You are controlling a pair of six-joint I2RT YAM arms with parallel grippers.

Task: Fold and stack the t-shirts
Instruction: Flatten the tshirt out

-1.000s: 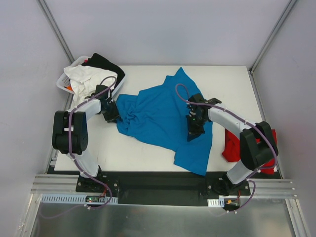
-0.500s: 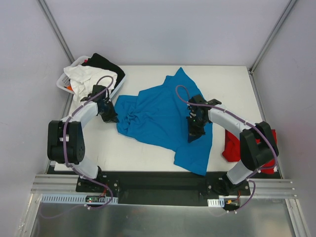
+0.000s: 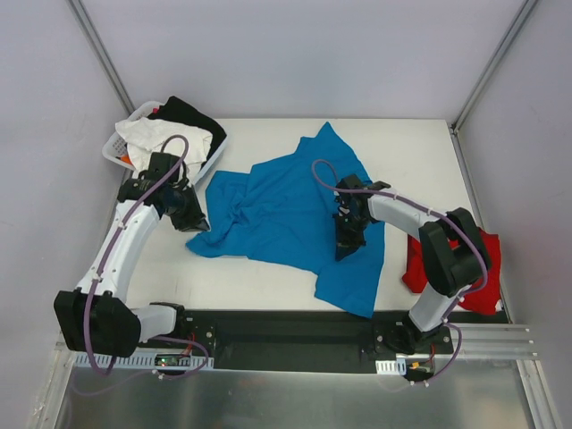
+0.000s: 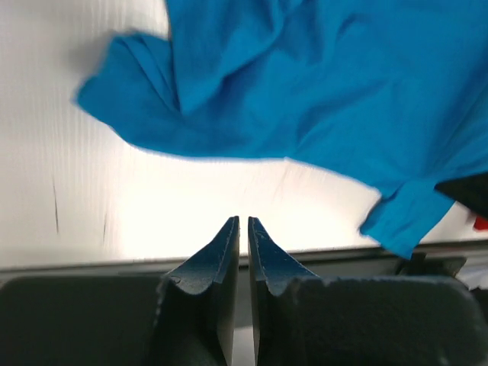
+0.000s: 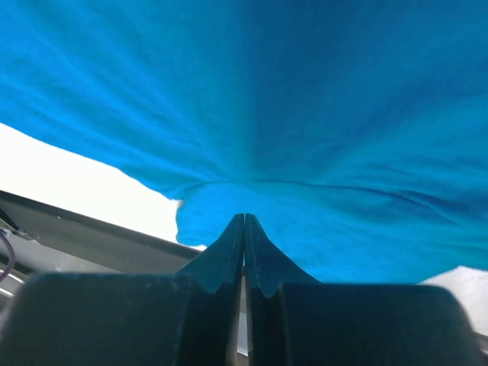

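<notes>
The turquoise t-shirt (image 3: 286, 206) lies rumpled and spread across the middle of the white table (image 3: 259, 279). Its left corner (image 3: 204, 246) is drawn out toward the near left. My left gripper (image 3: 198, 223) hovers by that corner. In the left wrist view its jaws (image 4: 242, 221) are shut with nothing between them, and the shirt (image 4: 320, 84) lies ahead of them. My right gripper (image 3: 344, 246) stands on the shirt's right part, shut, its tips (image 5: 244, 217) holding nothing. The red t-shirt (image 3: 418, 268) sits crumpled at the table's right edge, partly behind my right arm.
A white basket (image 3: 116, 147) at the far left corner holds a white cloth (image 3: 156, 138) and a black cloth (image 3: 192, 116). Grey walls close in the table on three sides. A black rail (image 3: 286, 326) runs along the near edge.
My left arm swung outward to the left and its jaws closed. The turquoise shirt's left corner slid toward the near left. The right gripper stayed put.
</notes>
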